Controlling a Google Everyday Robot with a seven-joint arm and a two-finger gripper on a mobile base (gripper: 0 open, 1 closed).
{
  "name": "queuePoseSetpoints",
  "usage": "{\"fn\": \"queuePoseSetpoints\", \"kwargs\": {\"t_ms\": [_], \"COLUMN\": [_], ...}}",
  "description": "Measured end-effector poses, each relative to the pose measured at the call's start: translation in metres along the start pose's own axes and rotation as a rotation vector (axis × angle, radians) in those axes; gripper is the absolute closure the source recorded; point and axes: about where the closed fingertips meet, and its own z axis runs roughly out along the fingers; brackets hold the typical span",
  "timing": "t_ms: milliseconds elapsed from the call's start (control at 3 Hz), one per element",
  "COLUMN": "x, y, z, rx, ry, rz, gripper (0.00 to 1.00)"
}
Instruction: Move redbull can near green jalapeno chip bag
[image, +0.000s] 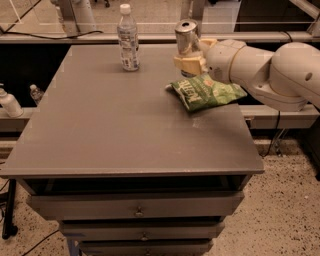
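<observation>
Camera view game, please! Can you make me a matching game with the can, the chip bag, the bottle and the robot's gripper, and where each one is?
Things:
1. redbull can
2. green jalapeno chip bag
3. bottle
4. gripper

Places or states:
A. lying flat at the right side of the table
B. shut around the can's lower part
C. standing alone at the table's far edge
D. upright, held just behind the bag

Pairs: 1-D, 2-A, 3-C, 4-B.
</observation>
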Motion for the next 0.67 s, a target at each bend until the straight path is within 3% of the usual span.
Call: {"fn": "queuePoseSetpoints", "kwargs": {"t_ms": [333,667], "x": [0.009,0.02], "y": [-0.021,-0.06], "z": [0.002,0.001], "rx": [0.017,0.056], "ry": [-0.012,-0.031], "rz": [0.026,0.043], "gripper": [1.0,1.0]}}
